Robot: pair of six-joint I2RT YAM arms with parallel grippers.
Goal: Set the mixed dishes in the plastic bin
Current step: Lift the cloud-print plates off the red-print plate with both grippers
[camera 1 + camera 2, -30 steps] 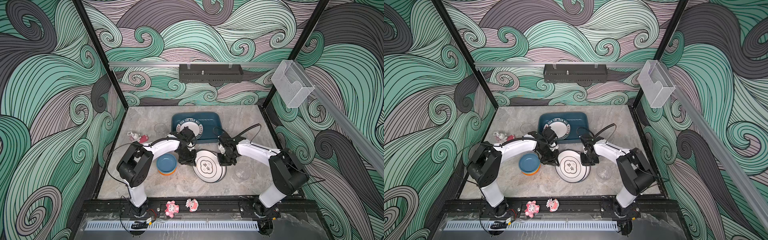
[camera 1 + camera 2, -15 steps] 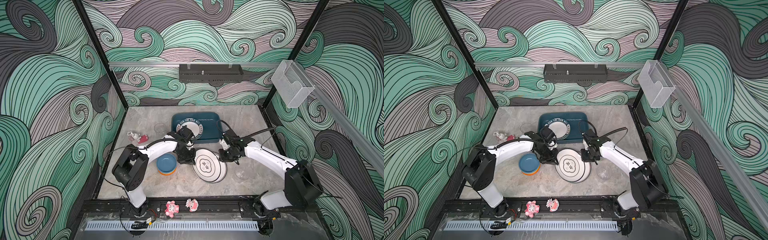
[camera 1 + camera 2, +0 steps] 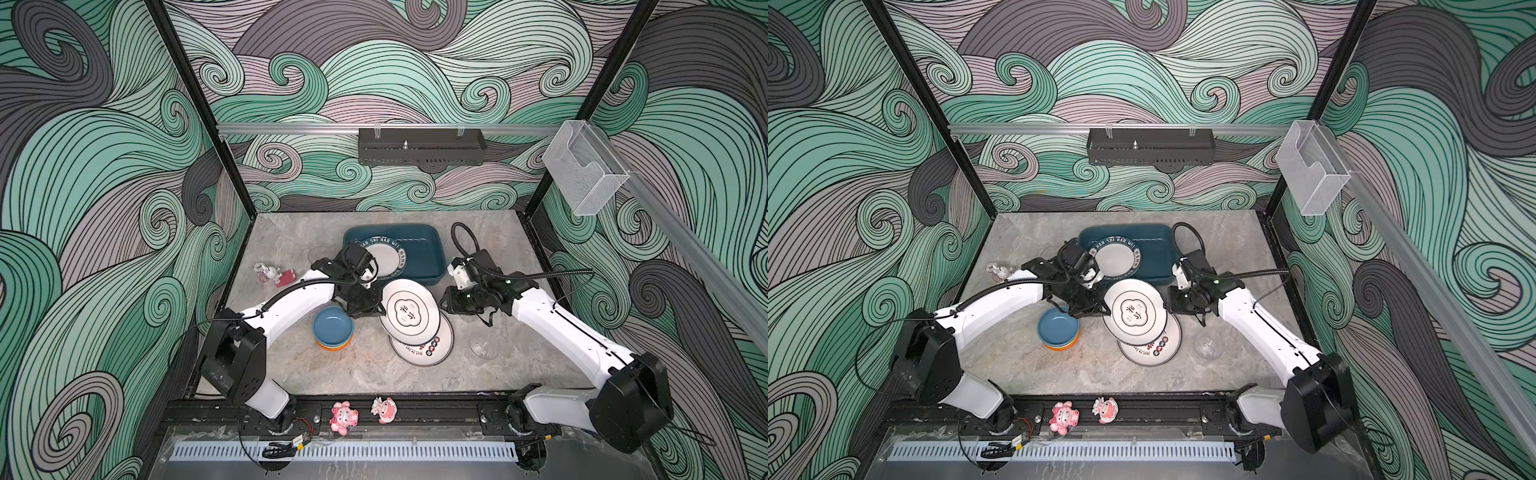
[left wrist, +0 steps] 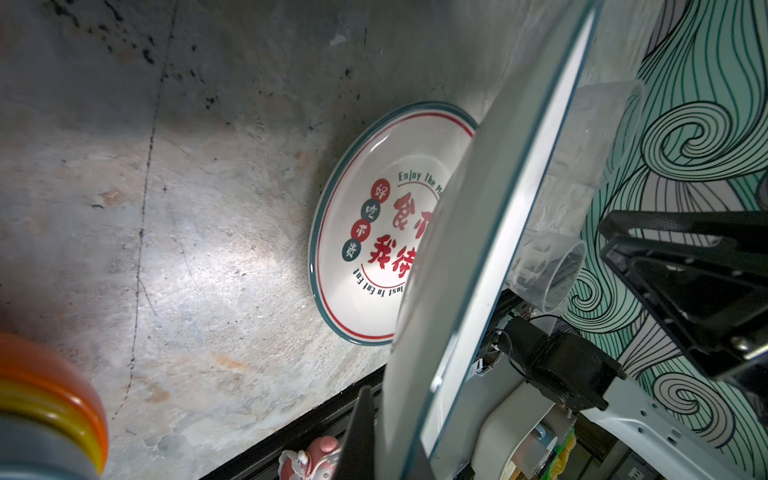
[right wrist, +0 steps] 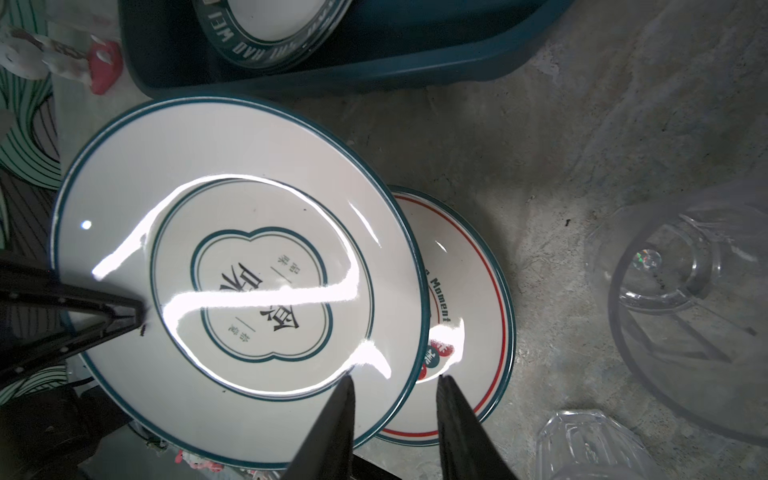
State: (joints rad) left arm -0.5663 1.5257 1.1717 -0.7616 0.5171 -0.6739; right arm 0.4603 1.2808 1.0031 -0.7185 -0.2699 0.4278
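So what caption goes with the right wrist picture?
Left gripper holds a white plate over a red-lettered plate, beside a glass.

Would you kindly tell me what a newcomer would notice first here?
The eye goes first to the white plate at the centre of the table, gripped at its rim by the left gripper and held over a second plate with red lettering. The right gripper stands open at its opposite edge. Behind them lies the teal bin, with a dark-rimmed plate in it.
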